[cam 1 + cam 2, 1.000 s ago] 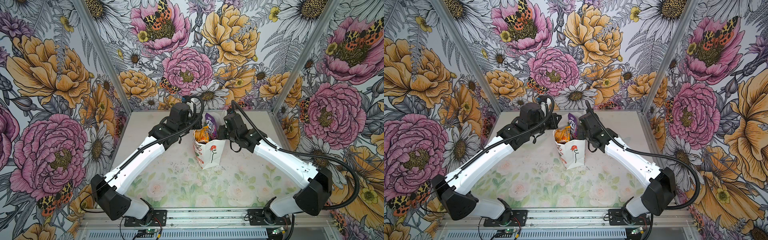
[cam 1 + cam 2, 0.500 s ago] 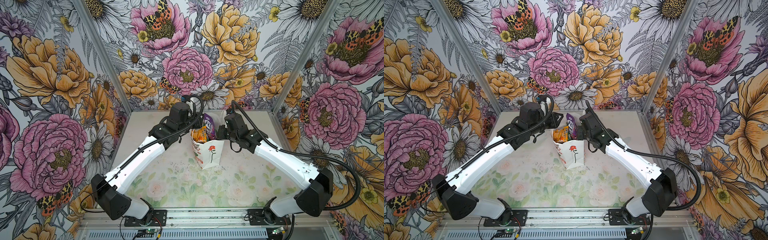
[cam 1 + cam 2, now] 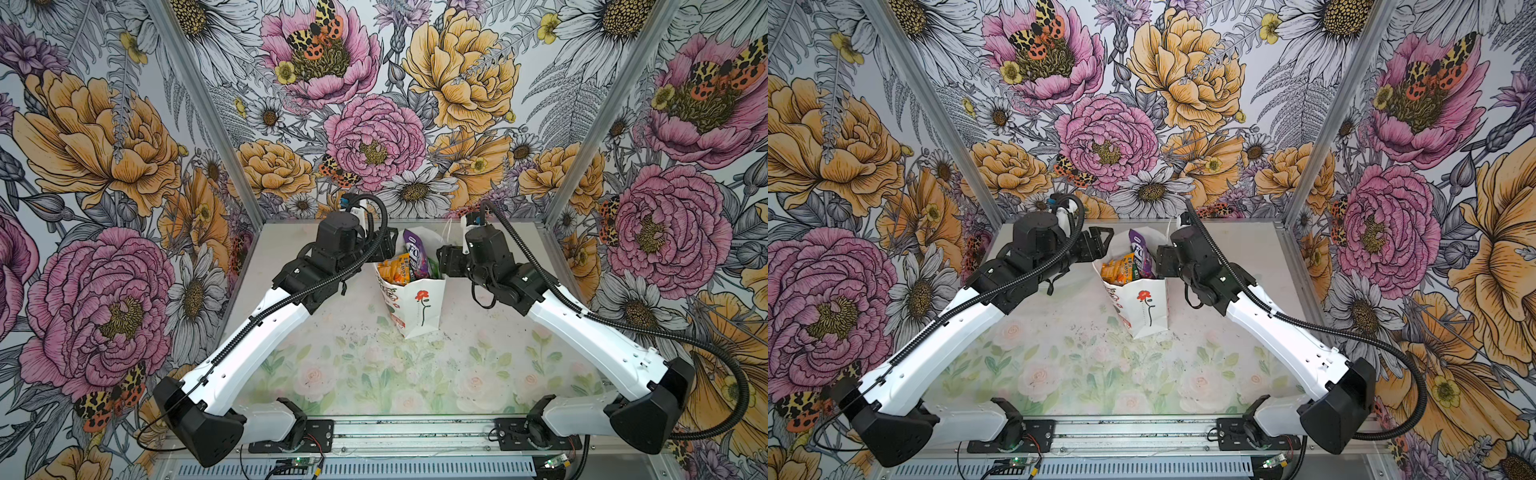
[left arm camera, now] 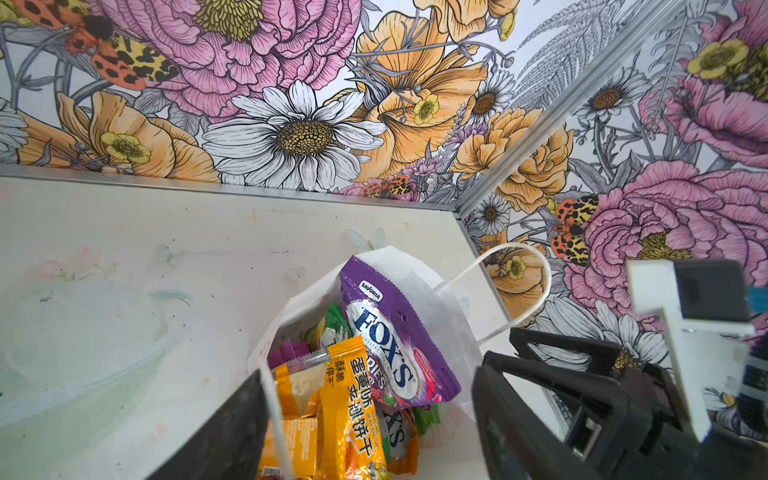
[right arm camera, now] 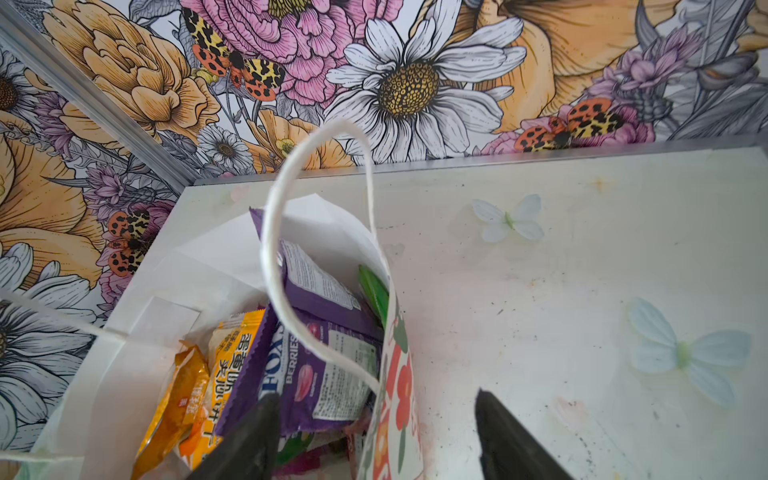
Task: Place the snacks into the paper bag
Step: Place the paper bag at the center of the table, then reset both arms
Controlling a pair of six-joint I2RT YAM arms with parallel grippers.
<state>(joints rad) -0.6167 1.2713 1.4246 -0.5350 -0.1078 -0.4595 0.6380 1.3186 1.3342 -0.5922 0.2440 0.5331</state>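
— What is sitting nearest?
— The left arm and right arm are rising from a metal rail at the near edge. Between them a pale floral surface is stretching back. In both top views no loose packet is showing on it.

— Where are the snacks sitting?
— Inside the white paper bag, which is standing upright mid-surface, its red rose facing forward. Orange packets are crowding one side, a green packet is peeking out, and a purple Fox's pouch is poking above the rim.

— What are the claws doing?
— The left claw is hanging at the bag's mouth, jaws wide apart, gripping nothing. The right claw is likewise spreading apart and empty, one finger over the snacks, the other outside the bag's wall.

— What could be going wrong?
— A cord handle is looping between the right claw's fingers, and another cord is running alongside a left finger. I am judging that a snagged cord could tip the light bag as an arm draws off, or a bump could knock out the tall pouch.

— And the arms' pose?
— Both are stretching forward and inward, wrists bending toward the bag, mirroring each other before the floral back wall.
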